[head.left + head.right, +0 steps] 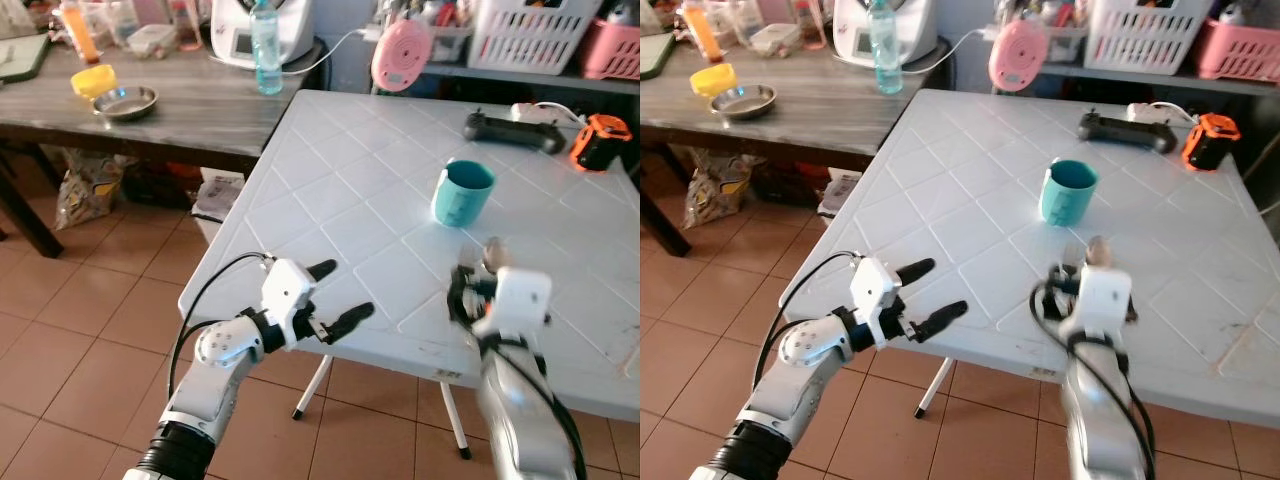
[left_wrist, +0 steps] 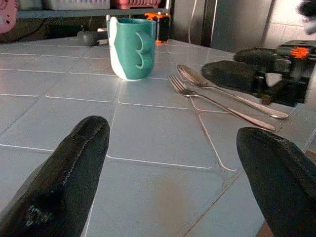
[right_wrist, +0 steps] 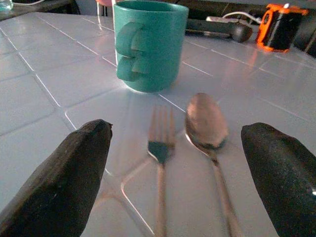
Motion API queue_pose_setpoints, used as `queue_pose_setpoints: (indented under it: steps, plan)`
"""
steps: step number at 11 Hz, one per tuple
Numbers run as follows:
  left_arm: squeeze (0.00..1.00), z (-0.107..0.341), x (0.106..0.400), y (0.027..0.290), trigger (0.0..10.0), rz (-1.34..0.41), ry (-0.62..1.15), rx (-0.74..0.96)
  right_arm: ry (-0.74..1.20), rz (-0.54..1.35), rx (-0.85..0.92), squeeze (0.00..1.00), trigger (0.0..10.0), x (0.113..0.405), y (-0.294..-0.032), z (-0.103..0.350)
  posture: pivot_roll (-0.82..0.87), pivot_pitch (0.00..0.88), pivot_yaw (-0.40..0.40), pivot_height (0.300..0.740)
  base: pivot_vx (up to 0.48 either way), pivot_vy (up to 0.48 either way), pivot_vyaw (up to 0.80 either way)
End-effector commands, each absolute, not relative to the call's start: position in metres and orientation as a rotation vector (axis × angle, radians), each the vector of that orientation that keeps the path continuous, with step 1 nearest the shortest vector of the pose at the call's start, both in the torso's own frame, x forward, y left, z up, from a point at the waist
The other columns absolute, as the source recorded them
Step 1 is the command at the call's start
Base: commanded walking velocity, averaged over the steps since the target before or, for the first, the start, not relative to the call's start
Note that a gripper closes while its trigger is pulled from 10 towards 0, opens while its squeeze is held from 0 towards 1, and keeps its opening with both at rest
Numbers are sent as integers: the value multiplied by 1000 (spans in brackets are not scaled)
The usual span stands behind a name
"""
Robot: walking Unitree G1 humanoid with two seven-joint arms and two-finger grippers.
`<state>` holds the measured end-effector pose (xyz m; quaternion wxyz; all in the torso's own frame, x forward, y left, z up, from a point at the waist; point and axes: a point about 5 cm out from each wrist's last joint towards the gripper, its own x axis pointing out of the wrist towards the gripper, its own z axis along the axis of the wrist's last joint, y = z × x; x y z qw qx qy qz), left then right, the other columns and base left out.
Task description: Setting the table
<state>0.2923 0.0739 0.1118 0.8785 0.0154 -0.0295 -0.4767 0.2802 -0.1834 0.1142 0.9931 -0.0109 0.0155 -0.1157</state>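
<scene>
While the teal ceramic mug (image 3: 149, 44), silver metal fork (image 3: 160, 163) and silver metal spoon (image 3: 207, 123) are lying together on the white tiled surface (image 1: 330, 200), I am judging the setting nearly complete, with both the left pincer (image 1: 335, 292) and right pincer (image 3: 182, 177) hanging apart and empty.

No readable text, no labels, no brands, no numbers on anything in view
</scene>
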Motion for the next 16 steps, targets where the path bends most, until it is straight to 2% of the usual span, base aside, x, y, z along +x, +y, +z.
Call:
queue_pose_setpoints:
  steps: [1,5,11,16]
  plan:
    - [0,118,292,71,10000,-1021,-77,44,75,-228,5,0,10000,284,-183,106,-41,95,5,740,0,0,0]
    - [0,117,287,68,10000,-1059,-64,31,185,-217,91,0,10000,290,-177,88,-31,101,0,740,0,0,0]
    - [0,117,284,65,10000,-1077,-53,29,243,-176,54,0,10000,302,-169,87,-34,101,-3,740,0,0,0]
    - [0,114,284,66,10000,-1070,-39,37,295,-268,13,0,10000,280,-179,81,-26,97,-5,740,0,0,0]
